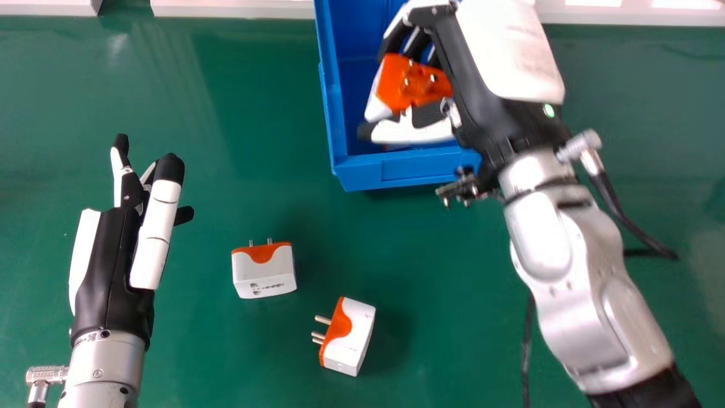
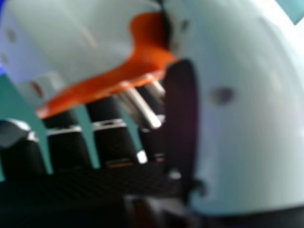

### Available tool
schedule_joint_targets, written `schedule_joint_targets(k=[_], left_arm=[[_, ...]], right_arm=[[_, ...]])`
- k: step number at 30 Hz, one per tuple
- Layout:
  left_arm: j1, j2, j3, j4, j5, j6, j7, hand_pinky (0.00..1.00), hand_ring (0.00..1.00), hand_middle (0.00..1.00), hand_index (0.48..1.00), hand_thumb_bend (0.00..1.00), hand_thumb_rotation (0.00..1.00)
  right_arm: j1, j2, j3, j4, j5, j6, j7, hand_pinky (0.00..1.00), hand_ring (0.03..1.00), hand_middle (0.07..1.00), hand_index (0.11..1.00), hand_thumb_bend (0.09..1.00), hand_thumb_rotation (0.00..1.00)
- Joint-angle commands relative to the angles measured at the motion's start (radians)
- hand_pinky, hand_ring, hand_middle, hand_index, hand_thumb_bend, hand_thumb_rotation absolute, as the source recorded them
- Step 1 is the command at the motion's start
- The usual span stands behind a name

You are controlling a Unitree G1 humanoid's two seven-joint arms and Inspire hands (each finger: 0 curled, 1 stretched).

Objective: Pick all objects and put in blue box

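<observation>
While two more wait on the table [image 1: 215, 351], a plug adapter [image 1: 413, 85] sits in the right hand [image 1: 419, 131] over the blue box [image 1: 416, 170]

Head view: As the right arm [image 1: 544, 238] slants up from the bottom right, its hand is at the box, with curled fingers and the thumb closed around the white-and-orange adapter. The orange face and metal pins are turned toward the camera. How high the adapter sits above the box floor, I cannot tell. Just below the thumb, a small reddish-and-white bit [image 1: 396, 147] shows inside the box near its front wall, too hidden to name.

On the green tabletop, the left adapter [image 1: 263, 277] has its pins pointing away toward the far side, and the right adapter [image 1: 351, 340], a little closer to the robot, has its pins pointing left. The two lie apart from each other, both nearer the robot than the box. The left hand [image 1: 107, 255] is at the view's left side, fingers nearly straight and more than half spread, holding nothing.

Right hand view: The held adapter's white body and orange face lie between the dark fingers and the pale thumb, its metal pins standing out toward the fingers.
</observation>
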Motion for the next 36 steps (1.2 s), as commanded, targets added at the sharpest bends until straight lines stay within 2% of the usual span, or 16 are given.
schedule_joint_targets(k=[1, 6, 10, 14, 19, 23, 24, 26, 27, 28, 29, 31, 32, 36], left_arm=[[0.0, 0.004, 0.003, -0.021, -0.002, -0.013, 0.003, 0.79, 0.9, 0.93, 0.959, 0.74, 1.0], [0.006, 0.003, 0.006, -0.021, -0.005, -0.018, 0.0, 0.79, 0.9, 0.93, 0.959, 0.74, 1.0], [0.02, -0.002, 0.004, -0.038, -0.005, -0.015, 0.001, 0.79, 0.9, 0.93, 0.958, 0.75, 1.0], [0.026, -0.002, 0.005, -0.046, -0.009, -0.011, -0.001, 0.79, 0.9, 0.93, 0.959, 0.75, 1.0], [0.033, -0.002, 0.006, -0.058, -0.011, -0.001, -0.003, 0.79, 0.9, 0.93, 0.959, 0.75, 1.0], [0.037, -0.004, 0.004, -0.069, -0.013, 0.008, -0.002, 0.79, 0.9, 0.93, 0.959, 0.76, 1.0], [0.037, -0.005, 0.004, -0.07, -0.014, 0.01, -0.003, 0.79, 0.9, 0.93, 0.959, 0.76, 1.0], [0.036, -0.004, 0.004, -0.072, -0.015, 0.013, -0.003, 0.79, 0.9, 0.93, 0.959, 0.76, 1.0], [0.035, -0.003, 0.005, -0.071, -0.016, 0.014, -0.003, 0.79, 0.9, 0.93, 0.959, 0.77, 1.0], [0.034, -0.003, 0.005, -0.07, -0.017, 0.015, -0.003, 0.79, 0.9, 0.93, 0.958, 0.77, 1.0], [0.032, -0.002, 0.006, -0.068, -0.017, 0.015, -0.003, 0.79, 0.9, 0.93, 0.958, 0.77, 1.0], [0.03, -0.002, 0.005, -0.066, -0.018, 0.015, -0.004, 0.79, 0.9, 0.93, 0.958, 0.76, 1.0], [0.029, -0.003, 0.005, -0.067, -0.017, 0.016, -0.003, 0.79, 0.9, 0.93, 0.958, 0.76, 1.0], [0.027, -0.003, 0.001, -0.067, -0.009, 0.016, 0.001, 0.79, 0.9, 0.93, 0.958, 0.76, 1.0]], right_arm=[[-0.11, 0.014, -0.002, 0.082, -0.017, 0.01, -0.03, 0.05, 0.096, 0.171, 0.469, 0.488, 0.13], [-0.273, 0.028, -0.001, 0.329, 0.021, -0.024, -0.088, 0.08, 0.135, 0.224, 0.469, 0.487, 0.13], [-0.387, 0.041, 0.009, 0.533, 0.04, -0.066, -0.158, 0.1, 0.166, 0.275, 0.47, 0.486, 0.14], [-0.475, 0.058, 0.03, 0.726, 0.049, -0.089, -0.235, 0.12, 0.189, 0.303, 0.473, 0.485, 0.14], [-0.543, 0.074, 0.045, 0.902, 0.065, -0.124, -0.32, 0.11, 0.173, 0.272, 0.476, 0.489, 0.13], [-0.555, 0.069, 0.047, 0.929, 0.088, -0.142, -0.31, 0.16, 0.228, 0.333, 0.5, 0.499, 0.07], [-0.556, 0.065, 0.05, 0.925, 0.094, -0.14, -0.295, 0.21, 0.279, 0.367, 0.507, 0.503, 0.04], [-0.558, 0.059, 0.063, 0.907, 0.094, -0.119, -0.248, 0.21, 0.279, 0.367, 0.507, 0.503, 0.04], [-0.557, 0.058, 0.068, 0.898, 0.092, -0.11, -0.234, 0.22, 0.301, 0.381, 0.508, 0.506, 0.04], [-0.555, 0.057, 0.072, 0.89, 0.09, -0.101, -0.225, 0.39, 0.494, 0.548, 0.601, 0.528, 0.14], [-0.553, 0.055, 0.075, 0.886, 0.088, -0.096, -0.222, 0.39, 0.494, 0.548, 0.601, 0.528, 0.14], [-0.55, 0.053, 0.079, 0.877, 0.089, -0.087, -0.221, 0.59, 0.727, 0.762, 0.726, 0.555, 0.27], [-0.549, 0.052, 0.08, 0.873, 0.091, -0.084, -0.219, 0.63, 0.785, 0.819, 0.764, 0.562, 0.3], [-0.54, 0.048, 0.081, 0.857, 0.093, -0.074, -0.224, 0.69, 0.85, 0.891, 0.819, 0.571, 0.34]])
